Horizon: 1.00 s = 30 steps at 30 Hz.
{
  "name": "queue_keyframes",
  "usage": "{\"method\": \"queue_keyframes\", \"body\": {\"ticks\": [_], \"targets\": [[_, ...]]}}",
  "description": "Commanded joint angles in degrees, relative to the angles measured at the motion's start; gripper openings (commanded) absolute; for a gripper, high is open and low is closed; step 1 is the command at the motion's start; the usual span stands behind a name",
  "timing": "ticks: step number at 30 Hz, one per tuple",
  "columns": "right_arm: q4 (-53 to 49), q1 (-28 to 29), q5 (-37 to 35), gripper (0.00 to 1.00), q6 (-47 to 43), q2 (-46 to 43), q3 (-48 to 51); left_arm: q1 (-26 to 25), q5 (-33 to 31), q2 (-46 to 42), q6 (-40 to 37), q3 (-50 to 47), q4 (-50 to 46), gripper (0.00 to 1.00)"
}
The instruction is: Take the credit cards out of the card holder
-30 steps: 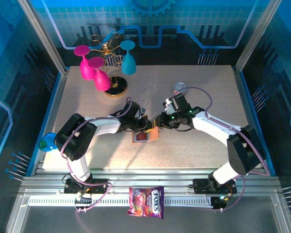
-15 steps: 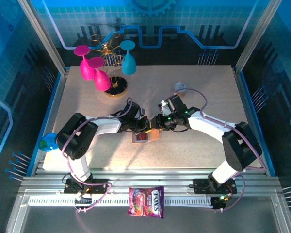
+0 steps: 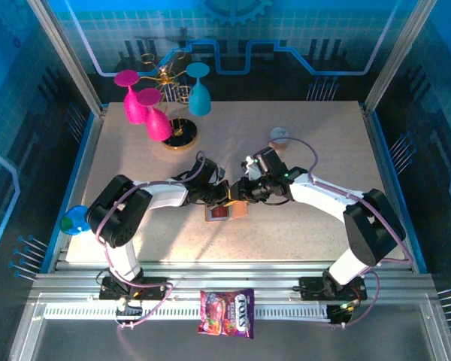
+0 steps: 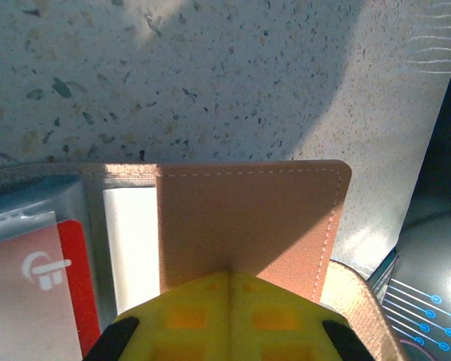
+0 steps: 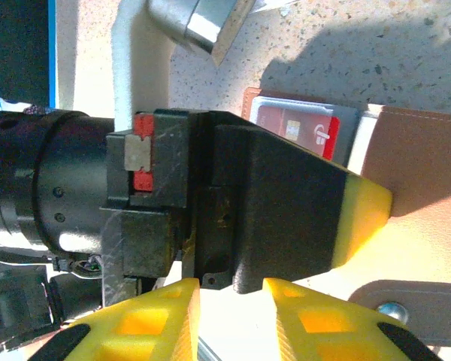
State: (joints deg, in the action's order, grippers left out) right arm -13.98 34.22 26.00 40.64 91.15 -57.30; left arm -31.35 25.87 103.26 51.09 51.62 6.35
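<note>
**Card holder** (image 3: 239, 210), one: lying open on the table (image 3: 323, 226), its tan flap pressed under the clenched tips of the left gripper (image 3: 226, 199).

**Credit card** (image 4: 69, 274), one counted: red, lodged in a clear pocket beside that flap.

**Right gripper** (image 5: 231, 289), one: fingers slightly parted, nothing grasped, just beside the card holder. It has been brought nearer since the earlier frame. The card holder is unmoved.

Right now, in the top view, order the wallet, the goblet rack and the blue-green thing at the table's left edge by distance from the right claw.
1. Wallet, beside the right claw, mid-table.
2. Goblet rack, back left.
3. Blue-green thing, far left edge.
</note>
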Motion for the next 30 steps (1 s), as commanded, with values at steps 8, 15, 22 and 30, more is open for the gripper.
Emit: {"method": "queue_keyframes", "body": {"ticks": [8, 15, 22, 30], "targets": [[-9.2, 1.2, -5.9, 0.26, -3.1, 1.3, -4.0, -0.3, 1.1, 0.5, 0.1, 0.7, -0.2, 0.00], [-19.9, 2.3, -15.8, 0.25, -8.1, 2.6, -8.9, -0.3, 1.0, 0.3, 0.2, 0.4, -0.3, 0.01], [-24.7, 2.6, -21.0, 0.25, -10.2, 3.9, -11.0, -0.3, 0.8, -0.3, 0.2, 0.3, -0.4, 0.00], [-22.8, 2.8, -18.2, 0.31, -10.2, 4.7, -9.7, -0.4, 0.6, -1.2, 0.2, 0.1, -0.7, 0.00]]}}
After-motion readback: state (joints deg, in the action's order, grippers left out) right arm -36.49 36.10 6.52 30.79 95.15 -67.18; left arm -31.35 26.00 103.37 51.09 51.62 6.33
